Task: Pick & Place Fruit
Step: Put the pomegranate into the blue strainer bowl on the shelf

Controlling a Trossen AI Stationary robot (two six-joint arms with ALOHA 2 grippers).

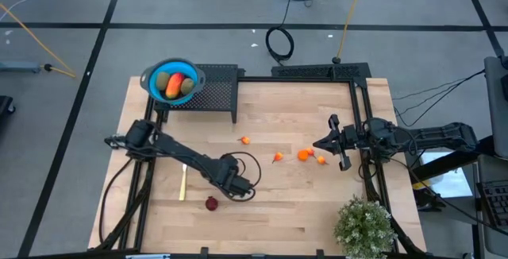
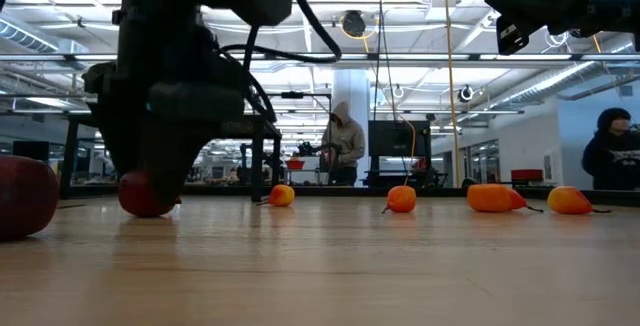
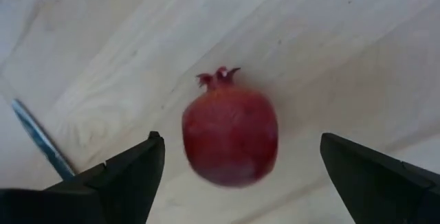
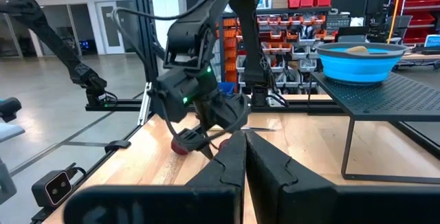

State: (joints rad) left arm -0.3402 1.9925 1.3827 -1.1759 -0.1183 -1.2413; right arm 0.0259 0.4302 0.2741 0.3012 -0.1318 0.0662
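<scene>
A dark red round fruit (image 3: 230, 124) with a small crown rests on the wood between the fingers of my open left gripper (image 3: 240, 141), which points down over it (image 2: 145, 194) without touching. The gripper (image 1: 230, 183) hides this fruit in the high view. A second dark red fruit (image 1: 211, 203) lies just nearer the table's near edge. Several tiny orange pieces (image 1: 304, 154) lie mid-table. Olive-green ovals and a red-orange piece sit in the blue bowl (image 1: 151, 75). My right gripper (image 1: 333, 143) is shut and hovers above the table's right side, beside the orange pieces.
The blue bowl stands on a black mesh stand (image 1: 218, 92) at the far left. A slim pale knife (image 1: 182, 182) lies left of my left gripper. A potted plant (image 1: 363, 226) fills the near right corner. People stand in the room beyond the table.
</scene>
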